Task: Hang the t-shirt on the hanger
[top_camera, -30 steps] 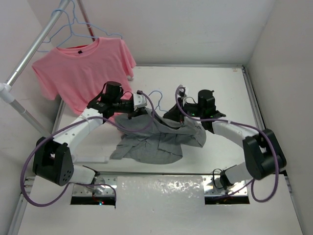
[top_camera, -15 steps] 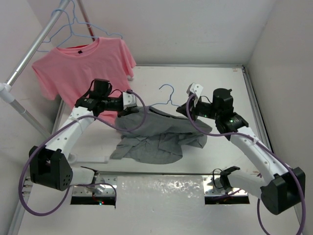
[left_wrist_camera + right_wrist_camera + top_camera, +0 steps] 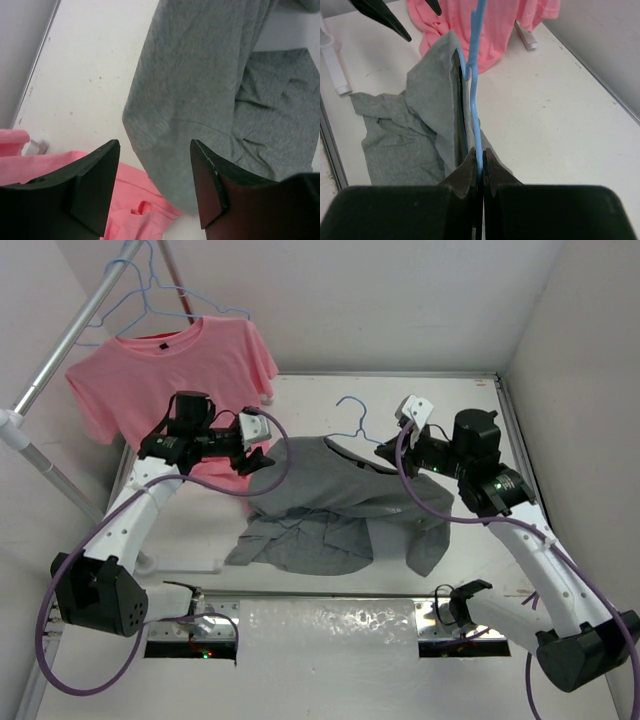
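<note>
The grey t-shirt (image 3: 340, 500) hangs partly raised, its upper part draped over the pale-blue hanger (image 3: 350, 418), its lower part crumpled on the table. My right gripper (image 3: 388, 454) is shut on the hanger's wire (image 3: 475, 100), pinched between the fingertips at the right gripper (image 3: 479, 169); the t-shirt (image 3: 420, 130) hangs to the left of the wire. My left gripper (image 3: 258, 460) stands open at the shirt's left edge. In the left wrist view the left gripper (image 3: 155, 190) has the t-shirt's sleeve (image 3: 200, 90) beneath its gap, untouched by either finger.
A pink t-shirt (image 3: 170, 370) hangs on a metal clothes rail (image 3: 70, 330) at the back left, with spare blue hangers (image 3: 140, 290) above it. The rail's white foot (image 3: 185, 565) lies by the left arm. White walls enclose the table (image 3: 450, 390).
My left gripper opened, let go of the shirt and drew back to the left. My right gripper lifted the hanger up and to the right, pulling the shirt with it.
</note>
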You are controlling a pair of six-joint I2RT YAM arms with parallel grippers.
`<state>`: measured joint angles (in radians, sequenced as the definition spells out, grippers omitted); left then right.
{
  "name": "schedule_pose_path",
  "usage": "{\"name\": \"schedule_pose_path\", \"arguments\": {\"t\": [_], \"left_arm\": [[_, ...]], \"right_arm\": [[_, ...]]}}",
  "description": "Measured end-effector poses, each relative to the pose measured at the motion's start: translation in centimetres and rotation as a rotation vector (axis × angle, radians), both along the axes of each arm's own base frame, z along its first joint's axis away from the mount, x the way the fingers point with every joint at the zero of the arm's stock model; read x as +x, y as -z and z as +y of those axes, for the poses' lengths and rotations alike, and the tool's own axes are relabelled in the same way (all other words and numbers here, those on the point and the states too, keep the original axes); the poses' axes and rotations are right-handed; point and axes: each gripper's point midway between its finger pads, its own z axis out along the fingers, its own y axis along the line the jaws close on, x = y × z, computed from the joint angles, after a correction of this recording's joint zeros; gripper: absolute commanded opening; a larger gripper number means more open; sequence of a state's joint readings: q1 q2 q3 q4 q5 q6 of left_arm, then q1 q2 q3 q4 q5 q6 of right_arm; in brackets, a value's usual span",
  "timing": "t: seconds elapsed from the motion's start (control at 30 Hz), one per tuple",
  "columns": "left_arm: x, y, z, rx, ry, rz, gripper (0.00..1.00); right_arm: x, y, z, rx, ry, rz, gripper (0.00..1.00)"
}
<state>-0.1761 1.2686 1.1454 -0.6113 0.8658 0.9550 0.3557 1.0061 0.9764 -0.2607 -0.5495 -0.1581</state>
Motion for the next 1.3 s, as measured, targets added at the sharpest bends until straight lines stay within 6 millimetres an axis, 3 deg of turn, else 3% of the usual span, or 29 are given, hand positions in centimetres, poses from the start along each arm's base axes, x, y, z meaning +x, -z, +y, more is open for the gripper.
{"name": "schedule_pose_path", "arguments": {"t": [0.17,0.3,0.43,0.53,0.63,0.7,0.73,0.9,1.13,1.3], "left_arm": [[0.4,1.1,0.2,-0.033,-0.074,0.027,0.73],[0.7,3.9,0.3,-0.056,-0.13,0.091,0.73],[3.6,5.1,0.8,-0.069,-0.248,0.091,0.73],[5.3,5.6,0.9,-0.084,-0.294,0.086,0.67],[6.3,6.5,0.6,-0.101,-0.298,0.105,0.5],[6.5,7.4,0.2,-0.112,-0.292,0.134,0.22],[6.6,7.9,0.0,-0.115,-0.286,0.153,0.01],[6.5,9.8,0.5,-0.116,-0.298,0.234,0.0],[10.6,6.8,5.9,-0.165,-0.442,0.197,0.0],[11.4,7.5,6.3,-0.171,-0.466,0.233,0.0]], "right_arm": [[0.0,-2.2,-0.5,-0.015,0.02,-0.027,0.0],[-0.4,-3.1,-0.6,-0.017,0.014,-0.048,0.0],[-0.8,-2.7,-0.6,-0.021,-0.001,-0.03,0.0],[-1.0,-2.6,-0.4,-0.019,-0.014,-0.021,0.0],[-0.9,-2.3,-0.3,-0.021,-0.02,-0.01,0.0],[-0.8,-1.9,-0.2,-0.025,-0.019,0.001,0.0],[-0.7,-1.8,-0.2,-0.027,-0.019,0.006,0.0],[-0.4,-1.0,-0.4,-0.053,-0.012,0.017,0.0],[-1.3,-0.4,-1.1,-0.082,-0.011,-0.007,0.0],[-2.1,-0.9,-1.5,-0.086,-0.013,-0.031,0.0]]}}
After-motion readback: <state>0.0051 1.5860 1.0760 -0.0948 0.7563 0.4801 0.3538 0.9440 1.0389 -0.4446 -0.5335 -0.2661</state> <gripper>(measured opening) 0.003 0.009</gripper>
